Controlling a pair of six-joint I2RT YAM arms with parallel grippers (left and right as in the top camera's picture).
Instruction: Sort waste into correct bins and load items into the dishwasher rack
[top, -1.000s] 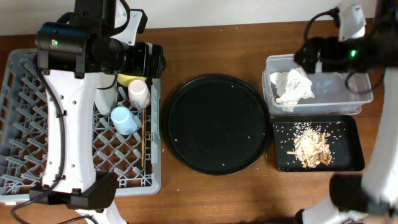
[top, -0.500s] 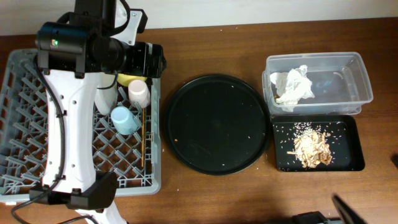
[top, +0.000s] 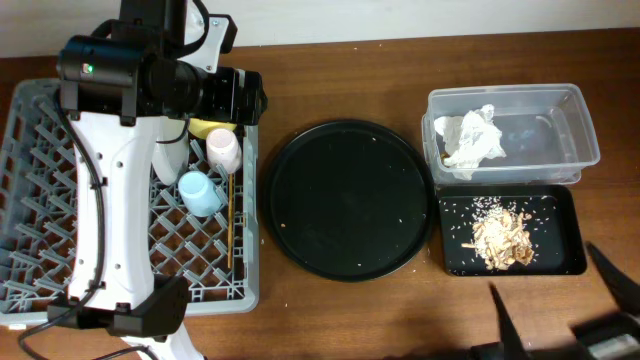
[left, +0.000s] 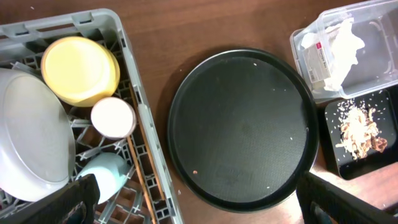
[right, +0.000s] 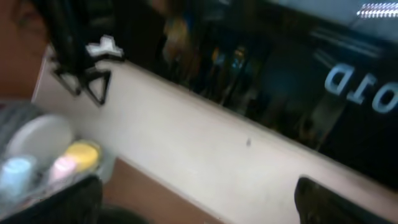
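Note:
The grey dishwasher rack (top: 40, 250) at the left holds the yellow bowl (top: 208, 128), the pink cup (top: 223, 150), the blue cup (top: 200, 192), the pale plate (top: 170, 155) and the chopsticks (top: 230, 225). In the left wrist view my left gripper (left: 199, 211) is open and empty, high above the rack's right edge, over the bowl (left: 79, 70), both cups and the plate (left: 28, 143). The white napkin (top: 472, 138) lies in the clear tub (top: 570, 110). The food scraps (top: 503, 238) lie in the shallow black tray (top: 565, 200). My right gripper (top: 555, 300) is open and empty at the bottom right corner.
The large round black tray (top: 348, 198), with a few crumbs, sits between the rack and the bins. The right wrist view is blurred and faces a pale wall, its open fingers (right: 199, 205) at the lower corners.
My right arm has drawn back from above the clear tub to the bottom right corner of the overhead view. The left arm has not moved.

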